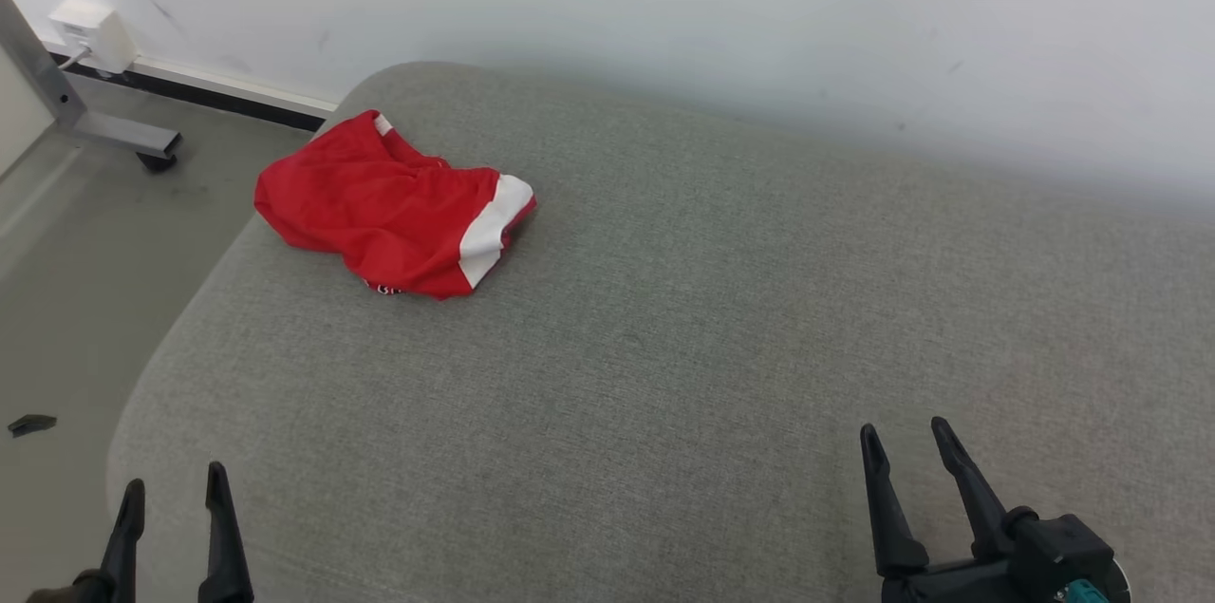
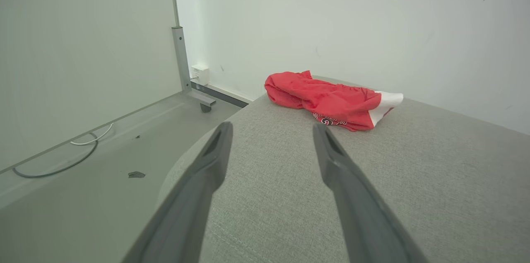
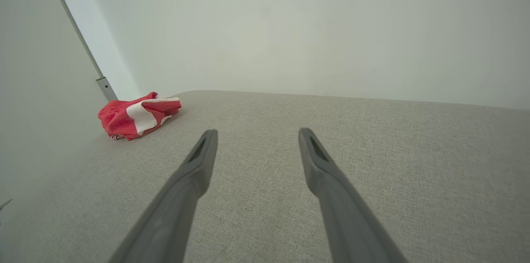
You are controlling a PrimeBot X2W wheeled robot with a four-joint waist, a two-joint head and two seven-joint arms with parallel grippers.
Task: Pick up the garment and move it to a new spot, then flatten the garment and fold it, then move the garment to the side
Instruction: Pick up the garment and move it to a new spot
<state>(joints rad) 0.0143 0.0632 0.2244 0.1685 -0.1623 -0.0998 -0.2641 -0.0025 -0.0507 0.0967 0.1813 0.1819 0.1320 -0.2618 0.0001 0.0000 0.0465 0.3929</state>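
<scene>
Garment (image 1: 394,206) crumpled near cushion (image 1: 664,347) edge

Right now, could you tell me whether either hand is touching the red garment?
No, the red garment lies bunched on the grey cushion, well apart from the open left hand and right hand.

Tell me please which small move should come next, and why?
Probably reach the left hand forward toward the garment. It lies crumpled at the far left of the cushion, untouched, on that hand's side, and both hands are open and empty; the right hand is farther away.
</scene>
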